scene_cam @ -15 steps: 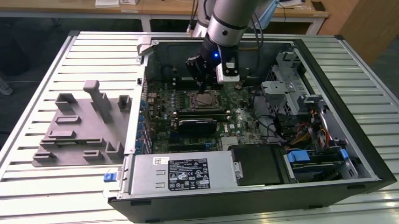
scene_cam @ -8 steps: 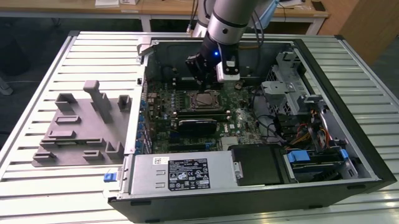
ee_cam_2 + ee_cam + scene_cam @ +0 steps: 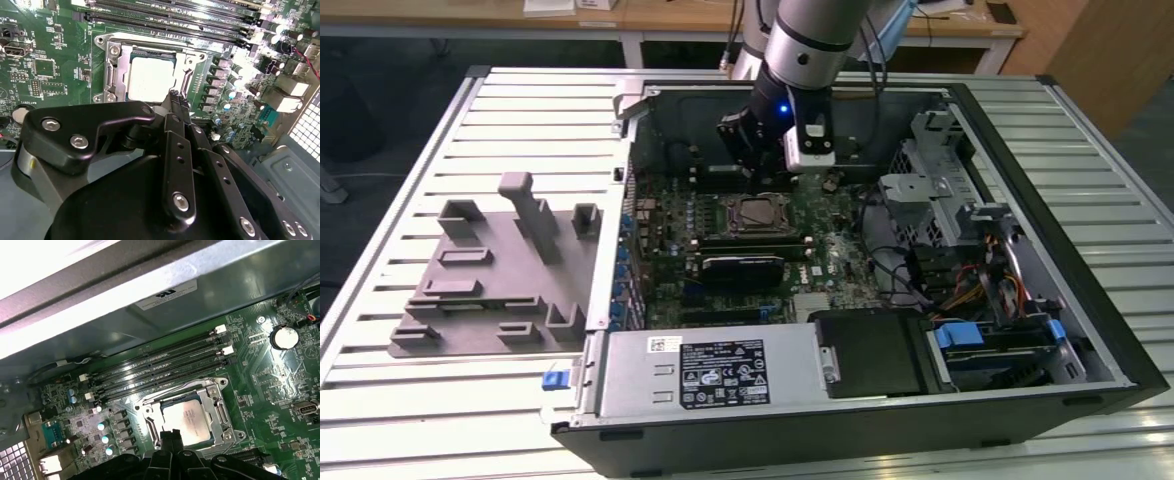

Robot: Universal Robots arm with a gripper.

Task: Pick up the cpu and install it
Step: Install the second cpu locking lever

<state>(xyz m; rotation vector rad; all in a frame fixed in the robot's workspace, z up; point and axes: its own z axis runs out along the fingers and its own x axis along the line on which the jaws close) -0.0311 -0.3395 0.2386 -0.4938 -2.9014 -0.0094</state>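
Exterior view shows the gripper (image 3: 767,170) hovering at twelve o'clock of the socket (image 3: 755,213), while both wrist views show its fingers (image 3: 176,107) pinched together, empty, above the seated cpu (image 3: 187,421), so any retreat should go straight up.

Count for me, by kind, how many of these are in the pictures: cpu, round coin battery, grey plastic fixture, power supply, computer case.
cpu: 1, lying in the socket
round coin battery: 1
grey plastic fixture: 1
power supply: 1
computer case: 1
Total: 5
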